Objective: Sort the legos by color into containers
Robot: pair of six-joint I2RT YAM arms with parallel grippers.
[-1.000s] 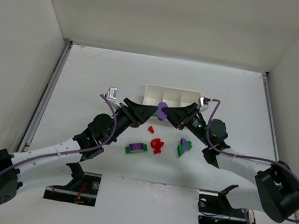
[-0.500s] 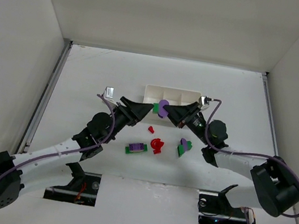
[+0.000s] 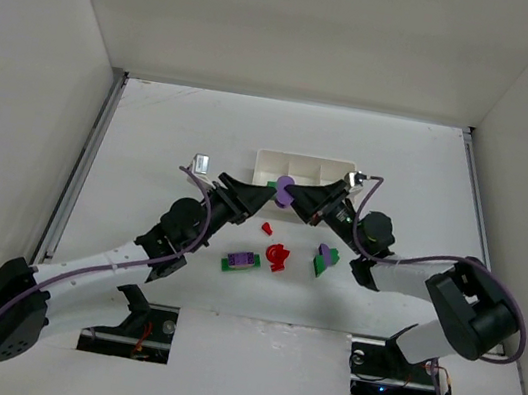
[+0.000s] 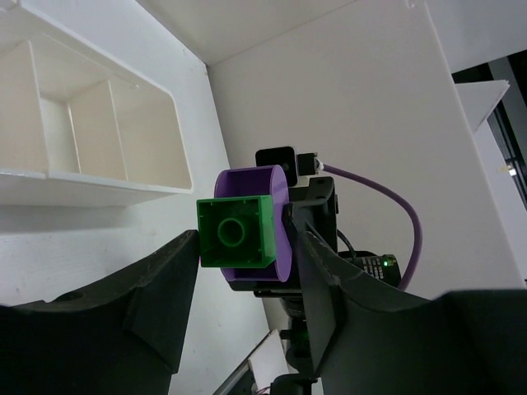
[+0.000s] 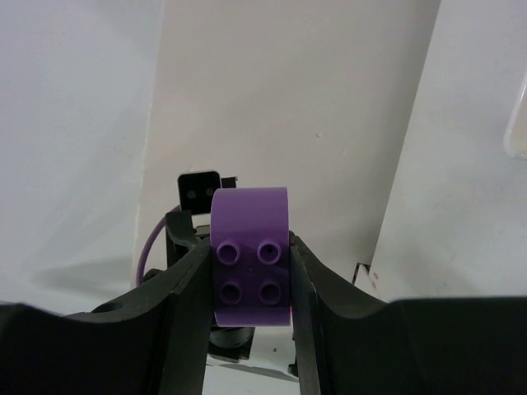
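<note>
My right gripper (image 3: 297,199) (image 5: 251,251) is shut on a purple curved lego (image 3: 286,188) (image 5: 250,216) and holds it in the air just in front of the white tray (image 3: 272,159). A green brick (image 3: 272,191) (image 4: 235,232) is stuck to that purple lego (image 4: 280,206) on the left arm's side. My left gripper (image 3: 264,196) (image 4: 245,229) faces it, and its jaws are closing around the green brick. All three tray compartments (image 4: 148,123) look empty.
On the table in front lie a small red lego (image 3: 265,227), a red curled lego (image 3: 278,256), a green and purple stack (image 3: 241,261) and a purple and green pair (image 3: 325,258). The tray's front wall (image 4: 82,185) is near the left gripper.
The left gripper drew back a little from the joined legos, baring the green brick, and has now come forward onto it. The right gripper held the purple lego roughly in place.
</note>
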